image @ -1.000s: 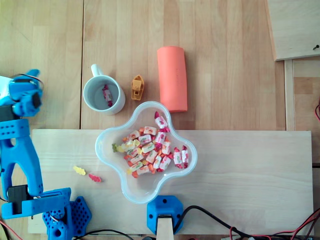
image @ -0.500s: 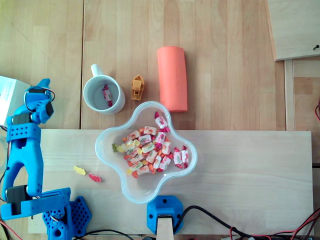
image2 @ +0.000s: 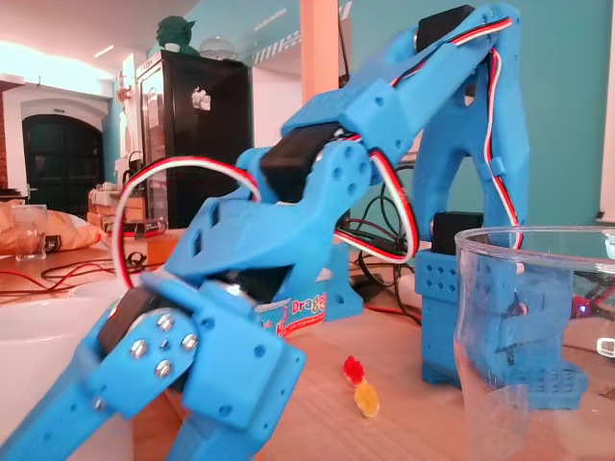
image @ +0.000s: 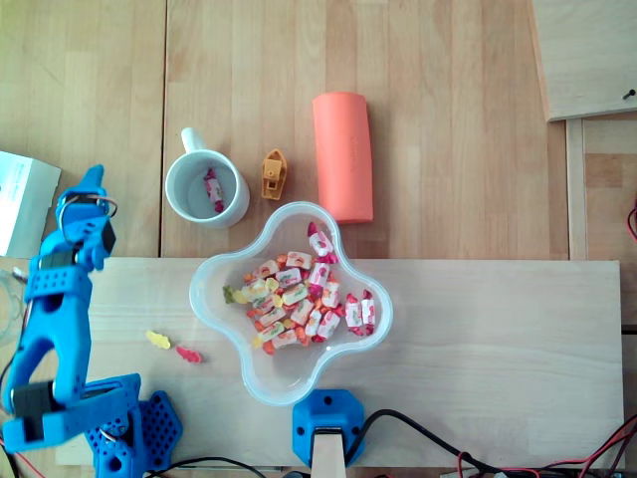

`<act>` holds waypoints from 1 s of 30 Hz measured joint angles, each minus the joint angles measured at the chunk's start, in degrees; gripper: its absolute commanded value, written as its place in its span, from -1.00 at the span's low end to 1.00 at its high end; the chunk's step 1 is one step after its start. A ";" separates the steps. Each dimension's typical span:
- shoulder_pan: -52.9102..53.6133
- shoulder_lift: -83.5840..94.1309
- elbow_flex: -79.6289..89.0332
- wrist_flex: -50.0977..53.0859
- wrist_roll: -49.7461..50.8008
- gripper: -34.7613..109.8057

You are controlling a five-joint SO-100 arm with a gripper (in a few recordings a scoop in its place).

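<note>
Blue arm at left edge in overhead view. Hand [image: 92,184] hovers over table [image: 448,119], between white box [image: 22,199] and mug [image: 237,211], clear of both. Fingers partly spread, not pressed together.

Mug upright, handle pointing up in picture, one wrapped candy [image: 212,188] inside. Toy boat [image: 273,173] just right of mug, orange foam roll [image: 343,155] beyond it. Clear bowl [image: 269,383] of wrapped candies [image: 299,299] on light board [image: 478,349]. Yellow gummy [image: 157,340] and red gummy [image: 188,354] on board left of bowl.
</note>
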 measured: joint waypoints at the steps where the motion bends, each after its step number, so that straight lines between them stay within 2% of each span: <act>1: 0.00 2.55 2.90 -2.11 0.00 -0.20; 12: 0.35 40.52 33.31 -26.89 -0.79 -0.20; 14: 0.35 44.21 36.12 -29.88 -3.34 -0.20; 19: 0.35 48.43 38.76 -32.43 -7.56 -0.20; 30: 0.35 48.60 38.76 -32.43 -7.82 -0.20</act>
